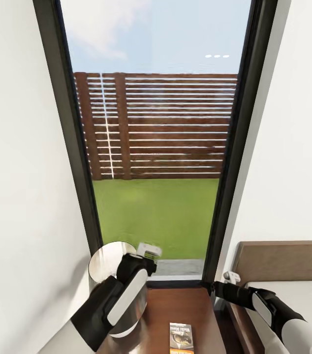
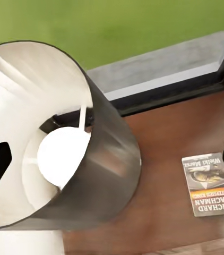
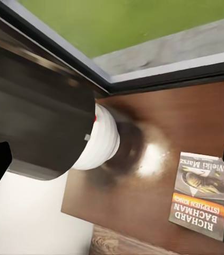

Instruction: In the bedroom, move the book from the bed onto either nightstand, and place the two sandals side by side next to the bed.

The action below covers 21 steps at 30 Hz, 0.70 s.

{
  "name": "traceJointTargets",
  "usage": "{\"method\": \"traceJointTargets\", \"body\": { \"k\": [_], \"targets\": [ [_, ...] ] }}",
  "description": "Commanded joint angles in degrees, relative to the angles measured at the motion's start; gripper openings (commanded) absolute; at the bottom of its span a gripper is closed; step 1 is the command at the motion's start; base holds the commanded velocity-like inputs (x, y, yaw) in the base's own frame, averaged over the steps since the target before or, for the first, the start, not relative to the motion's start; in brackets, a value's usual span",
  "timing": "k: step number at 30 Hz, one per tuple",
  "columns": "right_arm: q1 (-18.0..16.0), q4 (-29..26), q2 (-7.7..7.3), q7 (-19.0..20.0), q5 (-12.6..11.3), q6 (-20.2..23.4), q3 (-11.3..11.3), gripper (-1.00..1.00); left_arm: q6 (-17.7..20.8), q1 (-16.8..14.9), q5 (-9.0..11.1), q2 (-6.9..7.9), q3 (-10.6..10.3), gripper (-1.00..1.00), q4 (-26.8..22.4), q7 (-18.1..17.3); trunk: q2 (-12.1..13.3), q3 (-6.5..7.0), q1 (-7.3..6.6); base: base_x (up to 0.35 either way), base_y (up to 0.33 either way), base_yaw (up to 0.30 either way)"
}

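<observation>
so the book [image 1: 181,337] is already lying flat on the nightstand [image 1: 175,305], the dark glossy wood surface under the window [image 1: 156,147], with its long axis running away from the robot toward the glass and the orange band at the near end. it sits on the side of the surface closer to the bed [image 1: 294,290], and the lamp [image 1: 114,275] takes up the other side. the right tool [image 1: 231,276] hangs just past the bed-side edge of the surface, so that arm is the nearer one to the book, while the left tool [image 1: 148,251] is up over the lamp. honestly can't tell whether either tool is apart or together, and neither is touching the book. looks like the book part is done and the sandals are what's left.
</observation>
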Motion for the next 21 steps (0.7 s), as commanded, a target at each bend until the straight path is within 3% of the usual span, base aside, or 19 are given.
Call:
{"method": "traceJointTargets", "body": {
  "k": [1,9,21],
  "targets": [
    [0.0,-0.04,0.01,-0.87,-0.58,-0.08,0.41,1.0,-0.09,0.47,0.54,0.01,-0.08,1.0,0.35,0.51,-0.05,-0.03,0.02,0.0,0.0,0.0],
    [0.03,0.06,0.18,-4.45,-0.6,-1.62,0.48,1.0,-1.02,3.8,0.41,0.02,-0.08,1.0,1.58,0.25,-0.05,-0.03,0.02,0.0,0.0,0.0],
    [0.04,0.69,0.09,-5.4,-0.64,-2.19,0.44,1.0,-2.25,9.29,0.03,0.11,-0.39,1.0,2.82,-1.36,-0.05,-0.03,0.02,0.0,0.0,0.0]
  ]
}}
